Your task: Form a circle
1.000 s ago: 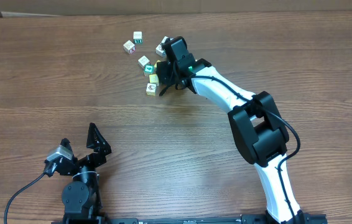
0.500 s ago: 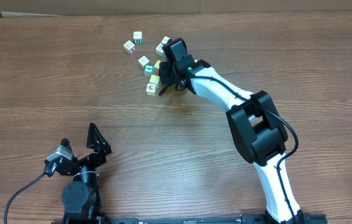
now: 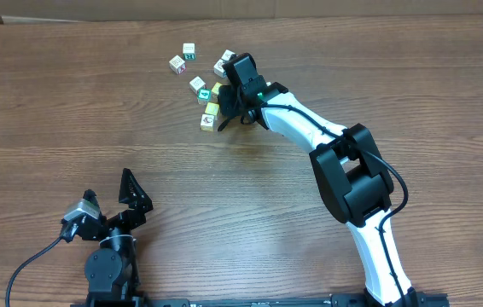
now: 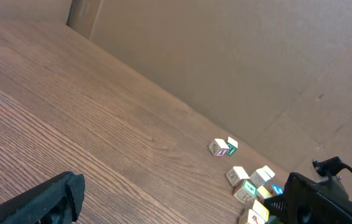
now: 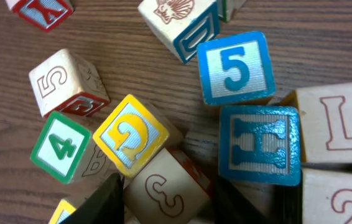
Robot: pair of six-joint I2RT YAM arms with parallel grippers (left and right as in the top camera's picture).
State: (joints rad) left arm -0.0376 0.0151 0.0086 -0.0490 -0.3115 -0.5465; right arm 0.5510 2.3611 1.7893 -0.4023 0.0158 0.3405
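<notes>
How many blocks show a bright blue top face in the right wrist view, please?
2: the 5 block upper right, the H block just below it; others may be hidden.

The left arm [image 3: 109, 266] is sitting folded low at the near edge of the worktop [image 3: 45, 111]. Its left end effector [image 3: 107, 189] is pointing across the surface with both fingers [image 4: 42, 202] spread wide. The right arm [image 3: 310, 126] is stretching far forward and to the left, bending at a black elbow, with the wrist tipping downward. The right end effector [image 3: 227, 109] is hanging close over the worktop with its fingers [image 5: 104, 200] standing partway apart; whether they are clamping cannot be told.
</notes>
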